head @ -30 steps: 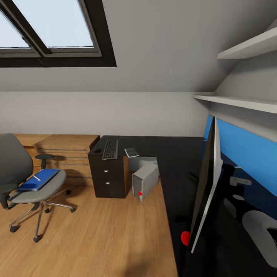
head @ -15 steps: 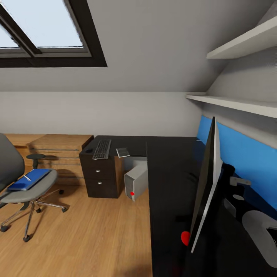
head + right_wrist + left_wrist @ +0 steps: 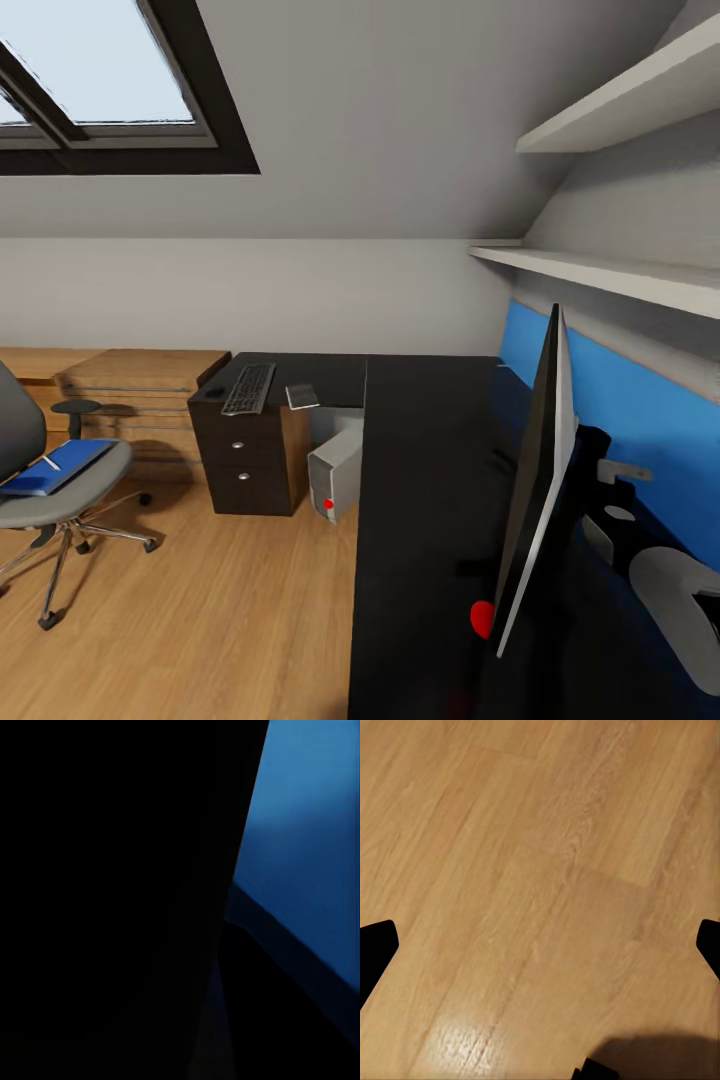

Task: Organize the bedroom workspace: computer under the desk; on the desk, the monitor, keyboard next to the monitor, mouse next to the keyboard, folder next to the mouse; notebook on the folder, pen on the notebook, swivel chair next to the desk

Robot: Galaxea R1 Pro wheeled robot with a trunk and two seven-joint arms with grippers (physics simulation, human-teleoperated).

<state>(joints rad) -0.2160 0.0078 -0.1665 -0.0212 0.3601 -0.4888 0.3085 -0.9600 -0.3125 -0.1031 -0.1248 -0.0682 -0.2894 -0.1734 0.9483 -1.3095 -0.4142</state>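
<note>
A black L-shaped desk runs from the back wall toward me. I see the monitor edge-on at the right, over the desk, and my right gripper holds it; the right wrist view is dark, pressed close to it. The keyboard and a small dark mouse lie on the desk's far left end, with a flat grey notebook-like item beside them. The grey computer stands on the floor under the desk. At the left, the swivel chair carries the blue folder with a white pen on it. My left gripper hangs open over bare floor.
A dark drawer unit supports the desk's left end. Low wooden furniture lines the back wall behind the chair. Two white shelves jut from the right wall above a blue panel. Wood floor lies open between chair and desk.
The whole view has swung right, so chair, drawers and computer slid left in the picture. The monitor kept its place in the picture, travelling with me.
</note>
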